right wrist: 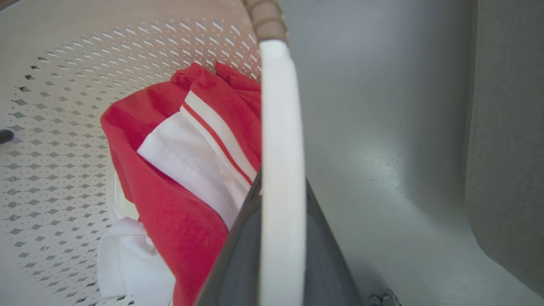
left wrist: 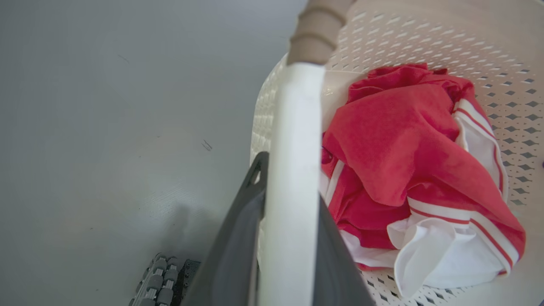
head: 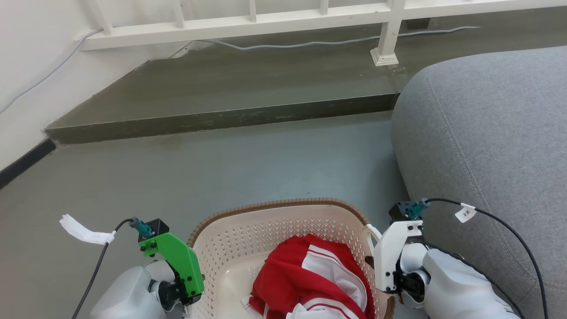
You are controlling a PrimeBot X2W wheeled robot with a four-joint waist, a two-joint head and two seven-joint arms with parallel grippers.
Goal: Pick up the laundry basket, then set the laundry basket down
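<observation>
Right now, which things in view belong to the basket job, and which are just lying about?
Job:
- laundry basket
- left gripper, closed on the left handle
- right gripper, closed on the right handle

Lying about:
- red and white clothes inside the basket
- grey sofa
- white railing
- grey cable on the step

The left gripper [left wrist: 291,182] is clamping the left side handle [left wrist: 293,127] of the laundry basket [head: 274,204], a dark finger [left wrist: 238,238] pressing against each face of the bar. The right gripper [right wrist: 282,185] is gripping the right side handle [right wrist: 282,106] in the same way. The left forearm [head: 124,294] and right forearm [head: 460,288] are flanking the basket. The green bracket [head: 177,261] on the left wrist and the white bracket [head: 392,252] on the right wrist are sitting just beside its rim.
</observation>
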